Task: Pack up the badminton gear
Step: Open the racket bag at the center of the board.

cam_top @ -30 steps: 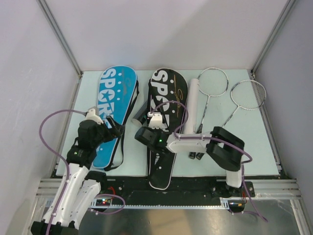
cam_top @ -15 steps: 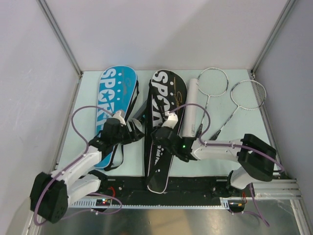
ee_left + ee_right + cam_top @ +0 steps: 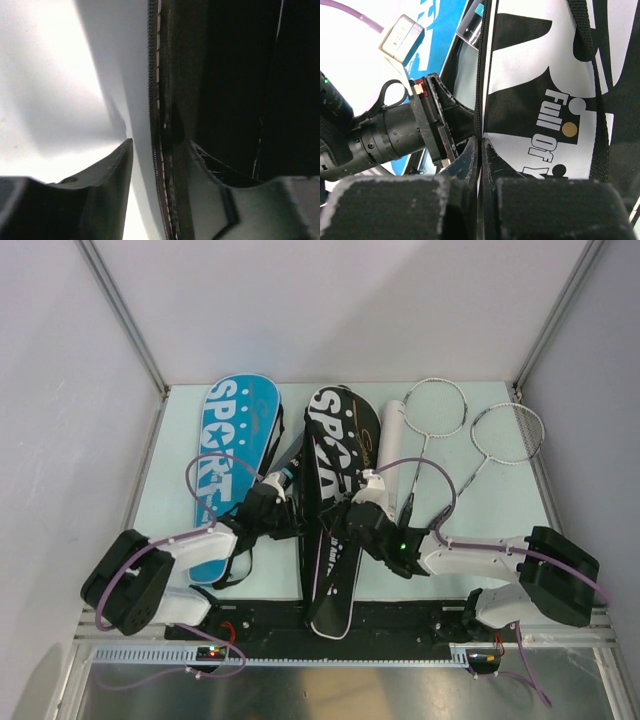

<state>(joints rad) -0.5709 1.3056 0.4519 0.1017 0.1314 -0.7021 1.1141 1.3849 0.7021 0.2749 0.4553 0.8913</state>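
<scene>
The black cover [image 3: 335, 490] lay lengthwise between the blue cover [image 3: 225, 465] and the white tube [image 3: 391, 435]. Over the last second the left arm had swung down and inward to its left rim and the right had risen, which we took as the start of opening it for a racket. The right gripper [image 3: 480, 145] was pinched shut on that rim, as far as we could tell. The left gripper [image 3: 160, 145] had been narrowing and stood half open, one finger either side of the zipper edge [image 3: 159, 100], not yet clamped.
</scene>
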